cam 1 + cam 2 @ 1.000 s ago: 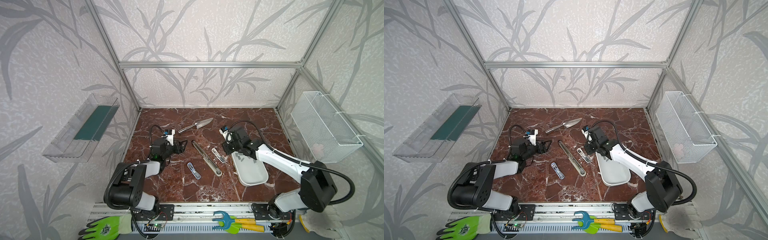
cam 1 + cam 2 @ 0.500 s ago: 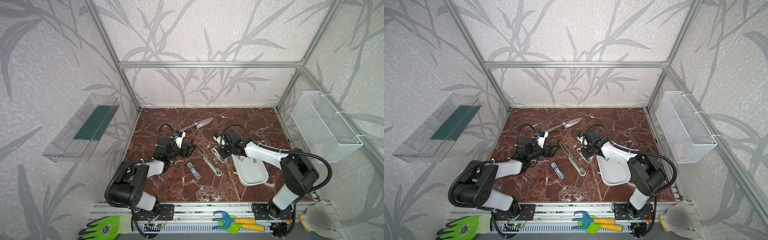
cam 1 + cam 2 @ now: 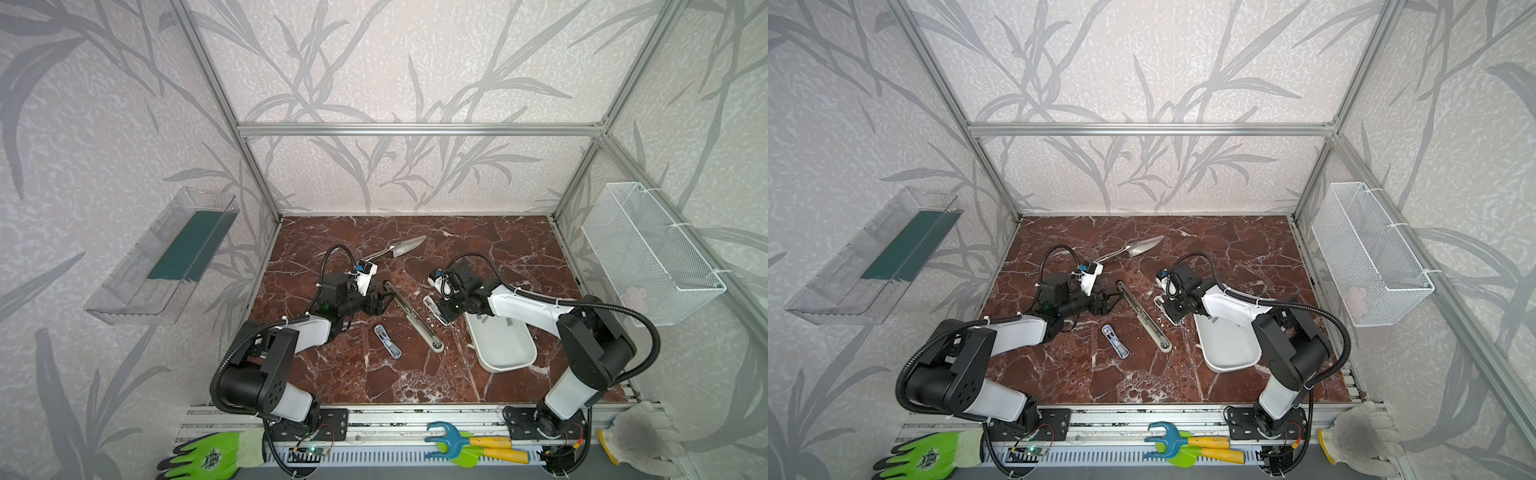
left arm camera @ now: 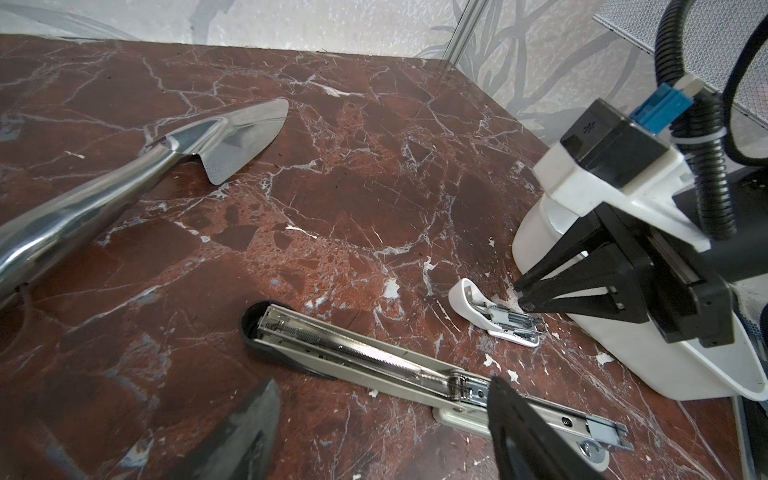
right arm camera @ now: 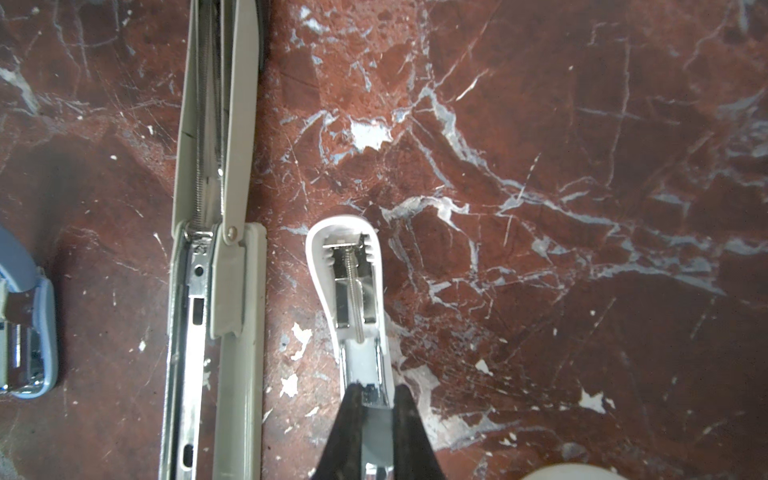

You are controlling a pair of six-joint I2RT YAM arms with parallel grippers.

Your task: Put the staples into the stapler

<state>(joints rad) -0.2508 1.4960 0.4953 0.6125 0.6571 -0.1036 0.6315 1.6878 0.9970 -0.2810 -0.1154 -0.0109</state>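
Right gripper [image 5: 377, 388]: jaws pressed together on a dull-grey block that reads as a staple strip [image 5: 376, 424]. The strip is held just above the bared magazine of the small white stapler [image 5: 345, 266], which lies opened flat between the long grey stapler [image 4: 353, 353] and the white tray [image 3: 511, 365]. A second ago this gripper hung higher above the stapler. It has since come down to the stapler, so the carry is judged complete, and seating the strip in the channel is the step in hand.

Left gripper [image 4: 382, 384]: jaws spread, holding nothing. It has travelled right and now stands just left of the long grey stapler's far end, apparently ready to brace.

A blue stapler [image 3: 387, 341] lies untouched, nearer. Whether more strips remain in the tray cannot be told.
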